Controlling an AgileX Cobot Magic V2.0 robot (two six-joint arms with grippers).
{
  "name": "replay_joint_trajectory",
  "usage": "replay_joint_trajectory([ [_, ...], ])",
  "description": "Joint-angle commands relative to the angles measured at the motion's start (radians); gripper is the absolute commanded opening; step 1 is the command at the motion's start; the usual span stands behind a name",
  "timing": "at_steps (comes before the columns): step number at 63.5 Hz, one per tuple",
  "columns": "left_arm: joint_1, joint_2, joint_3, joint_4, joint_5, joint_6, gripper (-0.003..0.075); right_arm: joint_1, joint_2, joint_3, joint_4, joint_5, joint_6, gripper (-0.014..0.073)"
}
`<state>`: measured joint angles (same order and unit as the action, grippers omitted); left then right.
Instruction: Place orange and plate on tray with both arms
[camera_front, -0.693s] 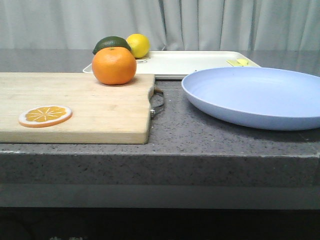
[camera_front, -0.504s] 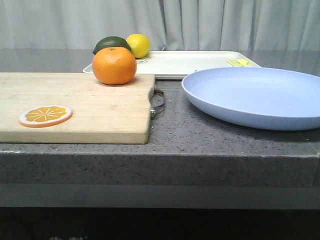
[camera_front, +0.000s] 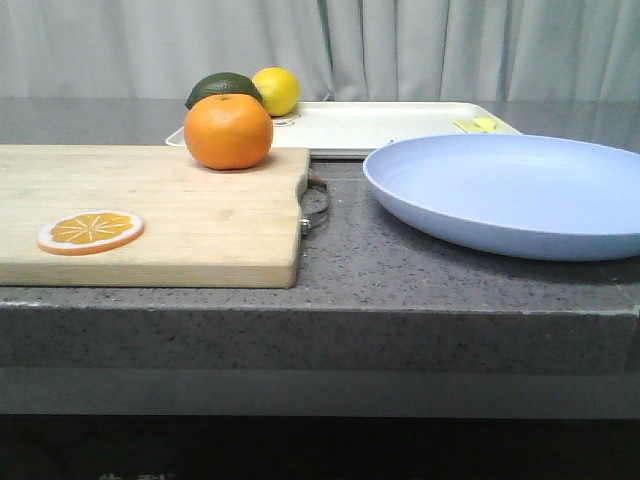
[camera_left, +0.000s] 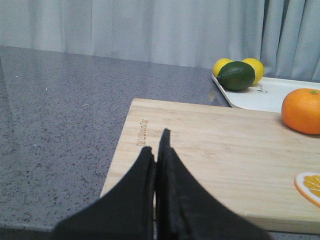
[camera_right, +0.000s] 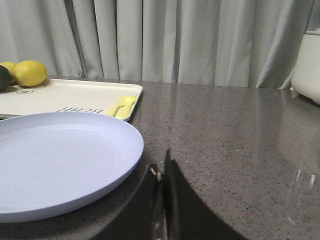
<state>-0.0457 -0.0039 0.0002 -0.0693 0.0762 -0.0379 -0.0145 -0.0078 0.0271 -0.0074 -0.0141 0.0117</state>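
**A:** Start at the claws. Where are they?

**B:** The left black claw (camera_left: 156, 145) has its fingers pressed together with nothing between them, hanging over the near edge of the light wooden cutting board (camera_front: 150, 215). The right black claw (camera_right: 161, 170) is likewise closed and empty, just beside the rim of the wide pale lavender-blue plate (camera_front: 515, 190). Neither shows in the front view.

**A:** And the task's things, measured from that board?

**B:** The round bright-orange whole orange (camera_front: 228, 131) sits on the board's far right corner. The plate lies on the grey speckled bench (camera_front: 340, 260) to the right of the board, apart from it. The flat cream-white tray (camera_front: 380, 127) lies just beyond the board's far edge.

**A:** What could go wrong?

**B:** I'd judge the orange may roll off the board if a finger nudges it off-centre. The plate is shallow with a low rim, so a grip there could slip or tilt it. The tray's far left corner is already occupied, so space may be tight.

**A:** Counts?

**B:** One orange, one plate, one tray, one board, one flat orange slice (camera_front: 91, 231), two yellow lemons (camera_left: 237, 67), one dark green avocado-like fruit (camera_front: 222, 88), one small yellow utensil (camera_right: 121, 106).
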Motion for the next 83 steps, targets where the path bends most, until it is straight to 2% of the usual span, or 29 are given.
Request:
replay_joint_trajectory([
  [1,0.003,-0.02,0.006,-0.001,-0.136,-0.009,-0.0018,0.003,-0.024,-0.004,-0.009,-0.088,-0.002,-0.0068],
  [6,0.003,-0.02,-0.004,-0.001,-0.188,-0.009,-0.0018,0.003,-0.024,-0.022,-0.009,-0.073,-0.002,-0.0068],
  [13,0.003,-0.016,-0.063,-0.001,-0.162,-0.009,-0.0018,0.003,-0.024,-0.094,-0.009,0.027,-0.002,-0.0068],
  [20,0.003,-0.016,-0.178,-0.001,-0.053,-0.009,-0.0018,0.003,-0.013,-0.209,-0.009,0.125,-0.002,-0.0068],
  [31,0.003,0.023,-0.396,-0.001,0.093,-0.009,-0.0018,0.003,0.082,-0.406,-0.009,0.2,-0.002,-0.0068],
  [40,0.003,0.129,-0.569,-0.001,0.222,-0.001,-0.0018,0.003,0.222,-0.585,-0.009,0.289,-0.002,-0.0068],
  [52,0.003,0.317,-0.735,-0.001,0.352,-0.001,-0.0018,0.003,0.412,-0.742,-0.009,0.425,-0.002,-0.0068],
  [83,0.003,0.516,-0.732,-0.004,0.383,-0.001,-0.0018,0.003,0.614,-0.76,-0.009,0.537,-0.002,-0.0067],
])
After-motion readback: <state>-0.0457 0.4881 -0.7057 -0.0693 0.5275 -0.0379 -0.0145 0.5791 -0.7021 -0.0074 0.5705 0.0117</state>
